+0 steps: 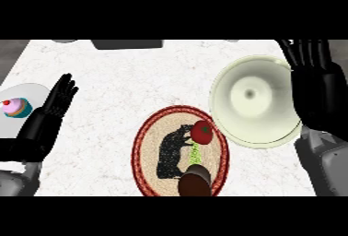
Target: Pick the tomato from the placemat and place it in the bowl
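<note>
The tomato lies on the round placemat, at its upper right edge, just beside the bowl. A dark brown thing sits at the lower edge of the placemat. The bowl stands right of the placemat on the desk. The right robot hand is open over the bowl's right rim. The left robot hand is open, far left of the placemat, near a cupcake on a plate.

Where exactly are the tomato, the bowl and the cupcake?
tomato (202, 132), head view, on its red skin.
bowl (234, 73), head view, on its pale inner wall, upper left.
cupcake (15, 109), head view, on its pink frosting.
</note>
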Tool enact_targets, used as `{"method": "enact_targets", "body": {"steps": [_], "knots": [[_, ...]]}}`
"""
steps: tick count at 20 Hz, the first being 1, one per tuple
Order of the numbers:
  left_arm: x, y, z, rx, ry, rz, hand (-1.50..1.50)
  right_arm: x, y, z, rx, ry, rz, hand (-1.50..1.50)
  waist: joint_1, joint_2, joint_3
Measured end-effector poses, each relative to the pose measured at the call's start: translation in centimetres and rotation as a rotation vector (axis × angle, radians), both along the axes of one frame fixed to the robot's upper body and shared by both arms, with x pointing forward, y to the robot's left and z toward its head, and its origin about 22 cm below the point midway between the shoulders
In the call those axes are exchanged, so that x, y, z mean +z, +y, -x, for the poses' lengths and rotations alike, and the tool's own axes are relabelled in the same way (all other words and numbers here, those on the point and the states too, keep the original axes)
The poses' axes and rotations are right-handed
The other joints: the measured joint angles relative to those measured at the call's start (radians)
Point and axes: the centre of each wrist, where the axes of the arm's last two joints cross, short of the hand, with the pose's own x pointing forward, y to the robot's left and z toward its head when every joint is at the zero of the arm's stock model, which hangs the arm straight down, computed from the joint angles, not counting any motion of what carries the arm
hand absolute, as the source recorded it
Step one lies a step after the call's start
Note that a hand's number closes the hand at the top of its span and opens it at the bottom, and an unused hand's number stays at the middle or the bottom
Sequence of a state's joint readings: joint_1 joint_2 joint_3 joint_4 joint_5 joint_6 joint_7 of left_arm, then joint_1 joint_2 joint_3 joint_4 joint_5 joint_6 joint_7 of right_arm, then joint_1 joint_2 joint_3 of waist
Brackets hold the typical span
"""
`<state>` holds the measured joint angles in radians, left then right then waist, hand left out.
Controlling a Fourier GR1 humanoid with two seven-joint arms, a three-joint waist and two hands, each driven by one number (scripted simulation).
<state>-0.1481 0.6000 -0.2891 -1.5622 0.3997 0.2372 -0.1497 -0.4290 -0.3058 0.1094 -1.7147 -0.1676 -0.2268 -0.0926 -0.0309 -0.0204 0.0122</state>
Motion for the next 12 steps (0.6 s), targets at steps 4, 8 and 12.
{"method": "enact_targets", "body": {"steps": [4, 8, 12], "knots": [[-0.2, -1.2, 0.1, 0.012, 0.012, 0.019, 0.00, -3.9, 1.4, 0.6, -0.044, 0.225, -0.053, 1.50, 0.017, 0.013, -0.008], [-1.2, -1.9, 0.2, 0.043, 0.058, 0.051, 0.00, -9.7, 1.4, 1.4, -0.211, 0.508, 0.036, -1.50, 0.012, 0.028, -0.020], [-2.0, -3.0, 0.4, 0.071, 0.102, 0.090, 0.00, -12.6, 3.3, 3.3, -0.485, 0.551, -0.139, -1.50, -0.004, 0.021, -0.015]]}}
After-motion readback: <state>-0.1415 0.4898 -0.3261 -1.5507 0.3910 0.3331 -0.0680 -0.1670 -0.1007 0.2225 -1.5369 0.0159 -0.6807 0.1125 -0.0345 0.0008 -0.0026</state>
